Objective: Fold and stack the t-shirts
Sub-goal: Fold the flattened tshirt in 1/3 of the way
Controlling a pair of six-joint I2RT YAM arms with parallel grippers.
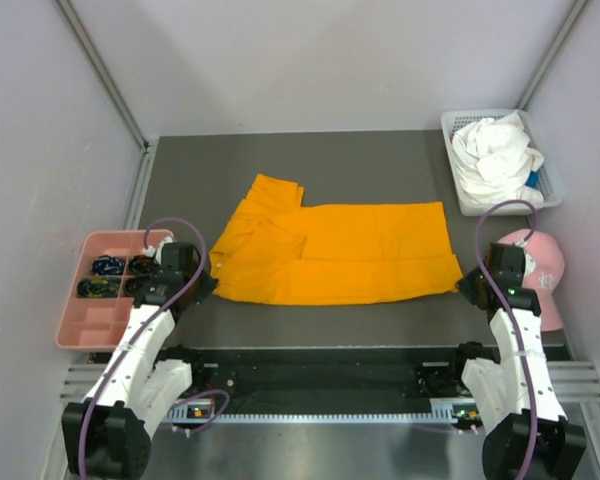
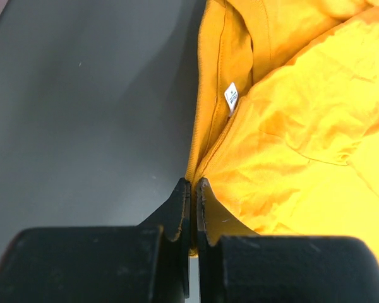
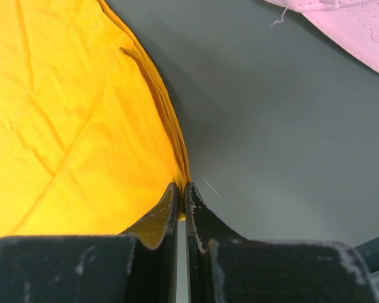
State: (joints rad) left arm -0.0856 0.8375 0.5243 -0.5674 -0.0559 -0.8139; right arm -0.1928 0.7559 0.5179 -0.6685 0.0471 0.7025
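Observation:
The orange t-shirt (image 1: 335, 253) lies folded lengthwise across the middle of the dark table, one sleeve sticking out at its far left. My left gripper (image 1: 208, 285) is shut on its near left corner; the left wrist view shows the orange t-shirt (image 2: 290, 139) and its hem pinched between the jaws of the left gripper (image 2: 193, 184). My right gripper (image 1: 464, 284) is shut on the near right corner, and the right wrist view has the orange t-shirt (image 3: 69, 126) clamped in the right gripper (image 3: 182, 187). A crumpled white t-shirt (image 1: 495, 155) sits in the basket.
A white basket (image 1: 552, 185) stands at the far right. A pink cap (image 1: 540, 270) lies right of my right arm, and a corner of the pink cap (image 3: 347, 28) appears in the right wrist view. A pink compartment tray (image 1: 85, 325) with small dark items sits at the left.

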